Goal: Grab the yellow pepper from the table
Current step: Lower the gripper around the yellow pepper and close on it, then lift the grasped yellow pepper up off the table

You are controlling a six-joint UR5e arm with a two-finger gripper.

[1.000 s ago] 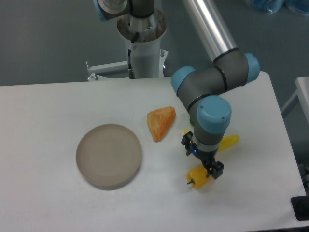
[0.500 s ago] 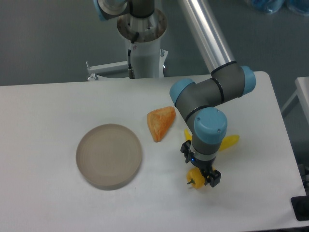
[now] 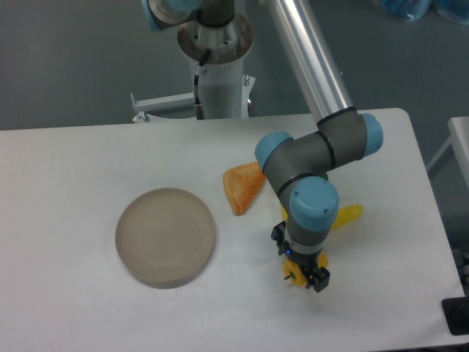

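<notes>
The yellow pepper (image 3: 294, 272) lies on the white table (image 3: 88, 315) at the front right. Only a small yellow patch and its dark stem show. My gripper (image 3: 302, 265) points straight down over it, and the wrist hides most of the pepper. The black fingers (image 3: 320, 279) stand on either side of the pepper with a gap still between them, so the gripper is open. Whether a finger touches the pepper cannot be made out.
An orange wedge-shaped piece (image 3: 242, 185) lies left of the arm's elbow. A long yellow banana-shaped piece (image 3: 347, 215) pokes out to the right behind the wrist. A round grey dish (image 3: 165, 236) sits to the left. The robot's base column (image 3: 217, 66) stands at the back.
The gripper has moved toward the front and a little to the left, coming down over the yellow pepper and covering more of it. The pepper has stayed in place.
</notes>
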